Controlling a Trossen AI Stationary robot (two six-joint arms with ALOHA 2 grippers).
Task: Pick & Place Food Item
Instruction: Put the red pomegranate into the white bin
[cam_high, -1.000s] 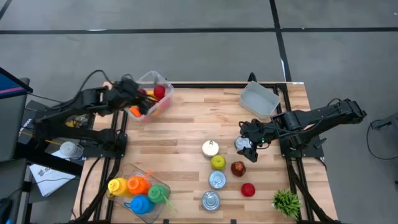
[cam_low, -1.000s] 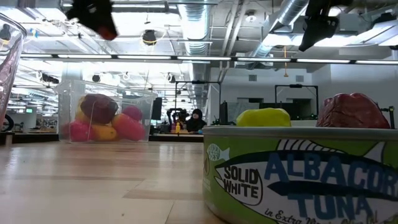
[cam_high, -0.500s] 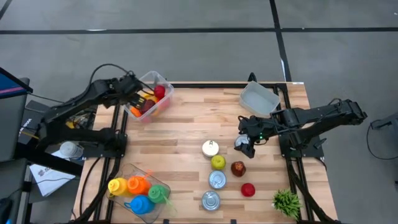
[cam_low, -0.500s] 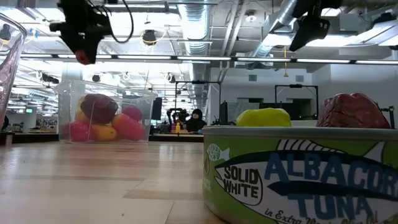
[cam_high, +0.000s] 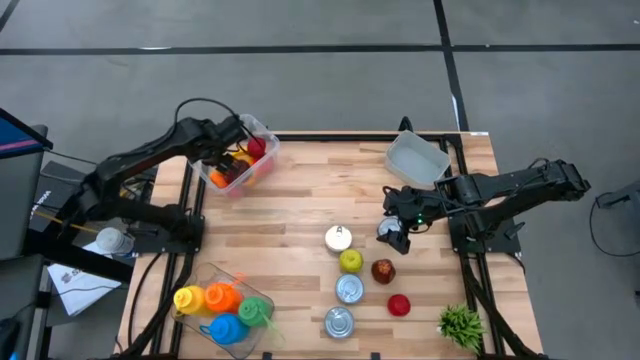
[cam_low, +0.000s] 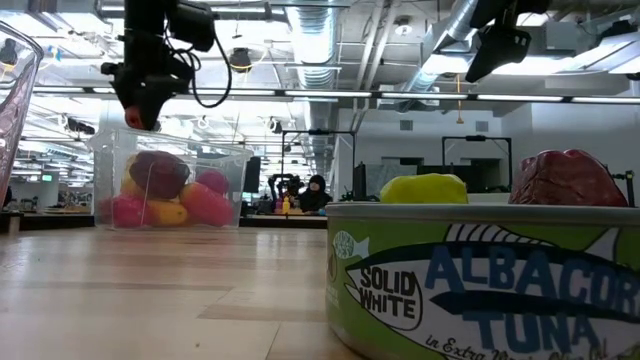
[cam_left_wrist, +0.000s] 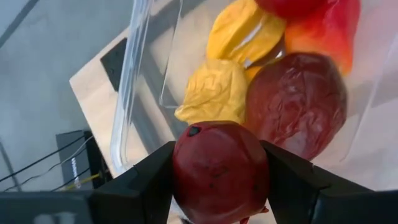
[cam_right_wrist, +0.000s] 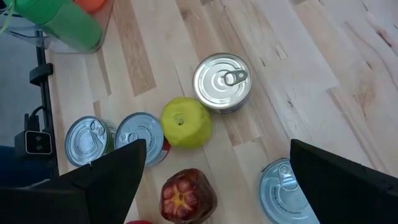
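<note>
Left gripper (cam_left_wrist: 219, 186) is gripping a dark red fruit (cam_left_wrist: 219, 163) over the clear bin (cam_high: 255, 130), release pending; right gripper (cam_high: 398, 232) is waiting wide open above cans.

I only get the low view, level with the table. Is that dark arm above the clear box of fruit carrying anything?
Observer: Yes. The left gripper has its fingers closed on a dark red round fruit.
Operator: Is it really over the box?
Observer: Yes, it is right above the clear plastic box, over a crumpled yellow fruit inside.
Operator: And the other arm?
Observer: The right gripper hangs open and empty above the table, close to a silver tin can.
</note>
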